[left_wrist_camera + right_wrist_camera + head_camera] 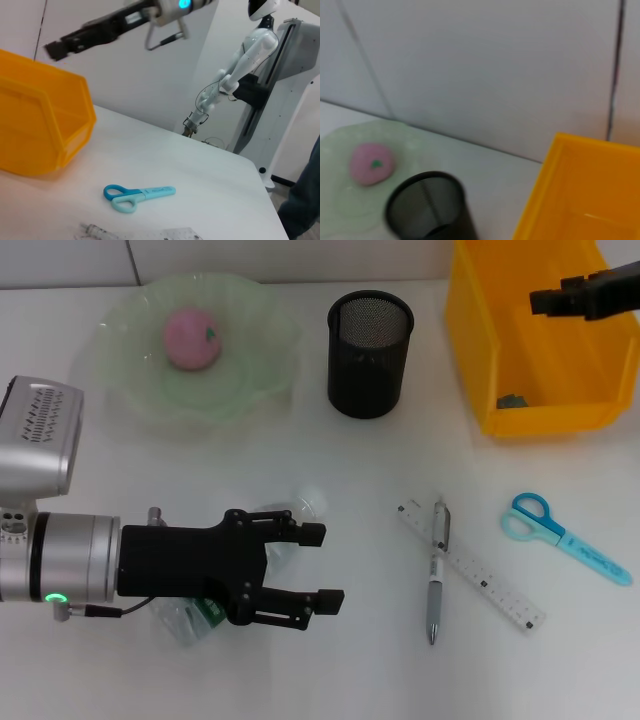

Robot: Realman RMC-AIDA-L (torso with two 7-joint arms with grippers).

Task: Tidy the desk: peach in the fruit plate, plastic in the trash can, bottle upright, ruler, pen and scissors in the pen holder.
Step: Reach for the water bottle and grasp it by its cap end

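Righting the fallen bottle (195, 612) is in hand: the spread left hand (315, 567) must be closed around it.

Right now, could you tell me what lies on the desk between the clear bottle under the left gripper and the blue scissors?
In the head view, the pen and the ruler, crossed over each other, lie between the bottle and the scissors.

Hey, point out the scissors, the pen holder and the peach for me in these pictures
scissors (565, 539), head view, on the blue blade cover.
pen holder (369, 365), head view, on the black mesh wall.
peach (191, 337), head view, on its pink middle.
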